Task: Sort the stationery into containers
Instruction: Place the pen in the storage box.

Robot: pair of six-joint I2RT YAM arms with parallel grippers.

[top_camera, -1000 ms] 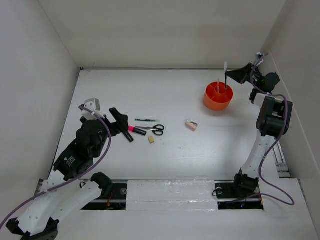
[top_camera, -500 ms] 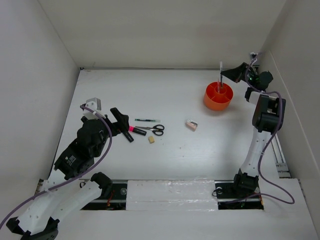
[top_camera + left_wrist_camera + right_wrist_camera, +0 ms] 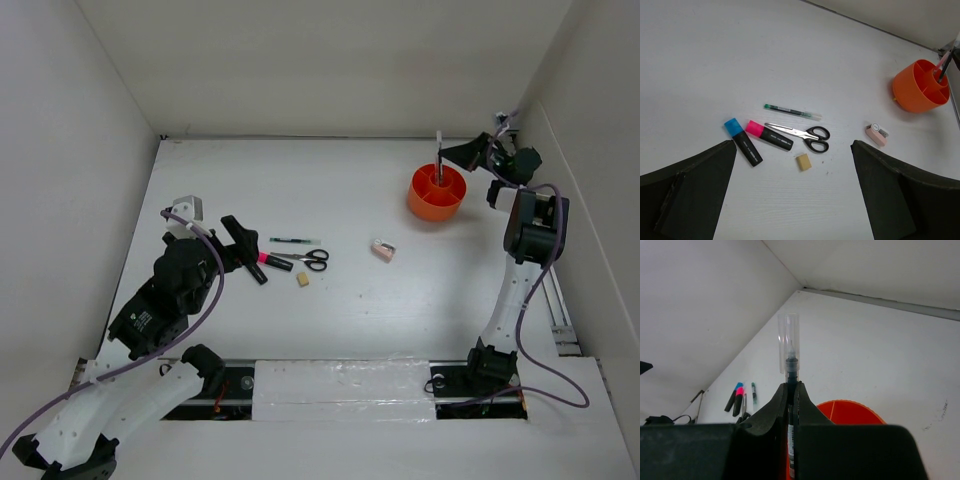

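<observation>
Stock as seen from the room:

1. Orange pot (image 3: pixel 421 206), standing at the far right of the table (image 3: pixel 350 330). The left wrist view looks into its divided compartments and shows a pink pen (image 3: pixel 942 59) leaning inside. The top view shows that pen too.
2. Clear-capped pen (image 3: pixel 438 146), upright over the pot, with its lower end down inside the rim. Which compartment it is in cannot be told. The right wrist view shows a dark barrel under a transparent cap.
3. Right gripper (image 3: pixel 441 160), reached over the pot's far side. In the right wrist view its jaws are clamped on the barrel of the clear-capped pen.
4. Left gripper (image 3: pixel 243 249), raised over the left of the table. In its own view the jaws fill the two lower corners, wide apart, with nothing between them.
5. Loose group on the table ahead of the left gripper:
   - green pen (image 3: pixel 792 111), farthest back
   - blue-capped marker (image 3: pixel 743 142), seen whole only in the wrist views; the gripper covers its cap from above
   - pink-capped marker (image 3: pixel 768 136), just beside the blue-capped one
   - scissors (image 3: pixel 805 135), blade tips touching the pink-capped marker
   - eraser (image 3: pixel 803 161), nearest the front
6. Sharpener (image 3: pixel 383 250), alone, between that group and the pot.
</observation>
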